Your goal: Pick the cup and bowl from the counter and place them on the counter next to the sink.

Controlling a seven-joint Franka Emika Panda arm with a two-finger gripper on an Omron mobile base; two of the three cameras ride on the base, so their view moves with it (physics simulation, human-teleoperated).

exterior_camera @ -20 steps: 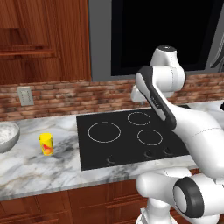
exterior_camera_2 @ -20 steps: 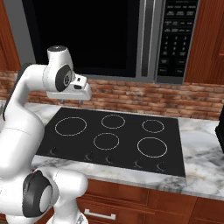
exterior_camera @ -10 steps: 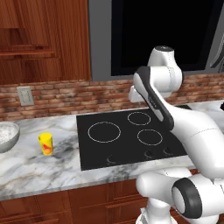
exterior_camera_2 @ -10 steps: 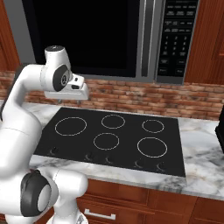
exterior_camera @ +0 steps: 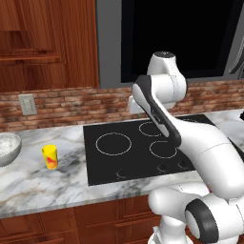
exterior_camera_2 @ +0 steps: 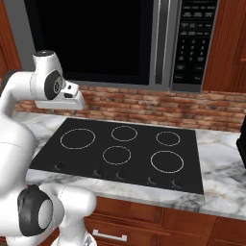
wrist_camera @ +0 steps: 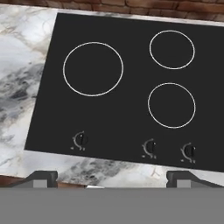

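The small yellow cup (exterior_camera: 49, 157) with a red blotch stands upright on the white marble counter (exterior_camera: 43, 186), left of the black cooktop (exterior_camera: 138, 152). The glassy grey-white bowl (exterior_camera: 6, 148) sits further left, cut off by the picture's edge. My gripper (wrist_camera: 112, 178) hangs above the cooktop's front left part, looking down at its rings and knobs. It is open, its fingertips (wrist_camera: 42, 176) far apart with nothing between them. It is well to the right of the cup and higher. The sink is out of view.
A brick backsplash (exterior_camera_2: 144, 103) runs behind the counter, with a microwave (exterior_camera_2: 144, 43) above the cooktop and wooden cabinets (exterior_camera: 43, 43) at upper left. A wall socket (exterior_camera: 27, 104) sits above the bowl. A dark object (exterior_camera_2: 241, 144) stands at the right edge of the counter.
The arm's upper part and hand have swung a little to the left, toward the cup's side of the cooktop. Cup and bowl have not moved.
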